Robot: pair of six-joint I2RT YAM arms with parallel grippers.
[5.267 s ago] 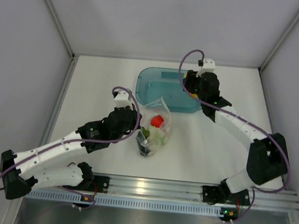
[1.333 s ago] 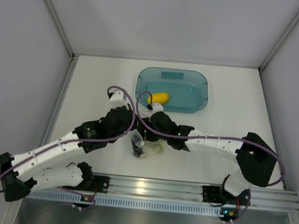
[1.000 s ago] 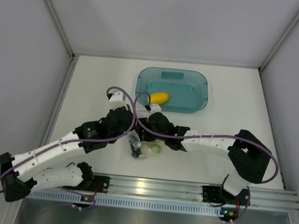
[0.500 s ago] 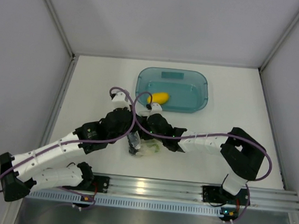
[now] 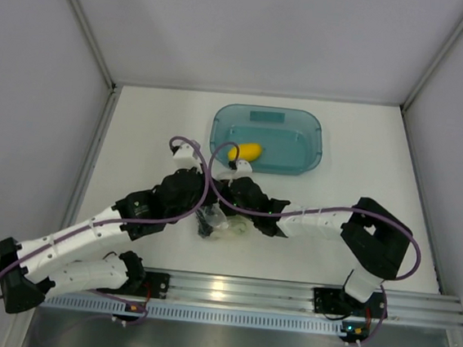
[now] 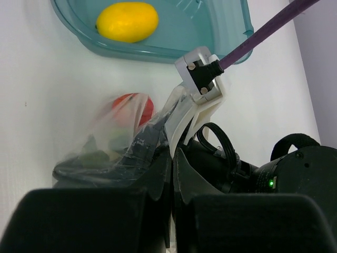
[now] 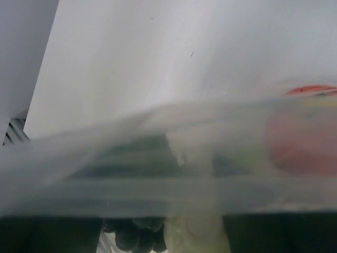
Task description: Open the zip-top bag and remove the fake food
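The zip-top bag (image 5: 220,224) lies crumpled on the table between the two grippers. My left gripper (image 6: 172,158) is shut on a fold of the bag's clear rim (image 6: 158,124). Through the plastic a red apple (image 6: 131,108) shows, along with dark pieces (image 6: 89,158). My right gripper (image 5: 228,210) is pushed into the bag's mouth. In the right wrist view the film (image 7: 158,179) veils most of the picture. The gripper's fingers stand wide apart, with the dark grape bunch (image 7: 134,234) and the white cauliflower (image 7: 197,232) between them. The yellow oval fruit (image 5: 245,152) lies in the tray.
The teal tray (image 5: 308,140) stands behind the bag, toward the back wall. The right arm's white cable connector (image 6: 202,74) hangs close above my left fingers. Both forearms cross the table in front of the tray.
The right gripper came from the tray, left the yellow fruit there, and has pushed leftward into the bag. The bag slid a little left and crumpled. The left grip held.
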